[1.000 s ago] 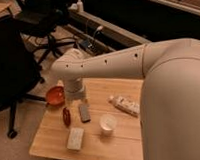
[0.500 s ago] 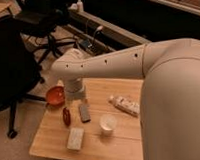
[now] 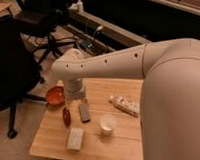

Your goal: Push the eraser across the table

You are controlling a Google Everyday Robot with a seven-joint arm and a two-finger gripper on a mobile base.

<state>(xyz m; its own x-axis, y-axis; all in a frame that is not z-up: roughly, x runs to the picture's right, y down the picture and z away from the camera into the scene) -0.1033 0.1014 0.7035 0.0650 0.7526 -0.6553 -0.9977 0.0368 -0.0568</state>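
Near edge of table [image 3: 48, 139]: beige block [image 3: 75, 138], white cup [image 3: 108, 124]. Mid: eraser [image 3: 85, 112] lies flat betw. red oval thing [image 3: 66, 116] & cup. Gripper [image 3: 78, 99] well above eraser's far end, jaws spread. Red bowl [image 3: 54, 95] far left.

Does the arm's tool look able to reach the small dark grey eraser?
Probably yes. The tool hangs well above the table just beyond the eraser, with nothing between them; the dark red oval thing lies off to one side.
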